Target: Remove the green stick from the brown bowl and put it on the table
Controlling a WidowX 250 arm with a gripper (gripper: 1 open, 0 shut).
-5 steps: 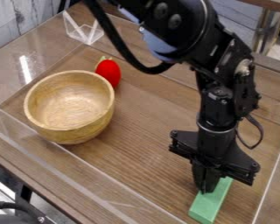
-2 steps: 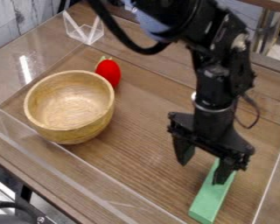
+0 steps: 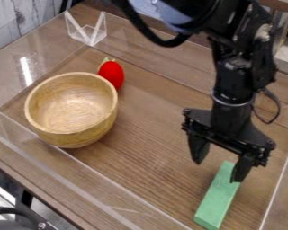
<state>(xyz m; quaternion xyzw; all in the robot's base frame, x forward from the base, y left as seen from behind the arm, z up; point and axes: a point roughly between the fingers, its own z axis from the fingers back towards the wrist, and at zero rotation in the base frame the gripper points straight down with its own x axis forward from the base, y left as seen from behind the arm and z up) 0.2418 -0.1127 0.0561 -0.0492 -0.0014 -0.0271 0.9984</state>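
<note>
The green stick [image 3: 218, 200] lies flat on the table [image 3: 140, 144] near the front right corner, its long side running toward the camera. My gripper [image 3: 222, 165] hangs just above its far end, pointing straight down, fingers spread wide and holding nothing. The brown bowl [image 3: 71, 109] sits at the left of the table, its pale inside bare.
A red rounded object [image 3: 112, 73] stands just behind the bowl's right rim. Clear acrylic walls [image 3: 86, 29] run along the table's edges, close to the stick on the right and front. The black arm reaches down from the upper right.
My gripper was shut, empty, over the stick's far end a second ago. It has since opened wide and risen slightly, leaving the stick lying on the table.
</note>
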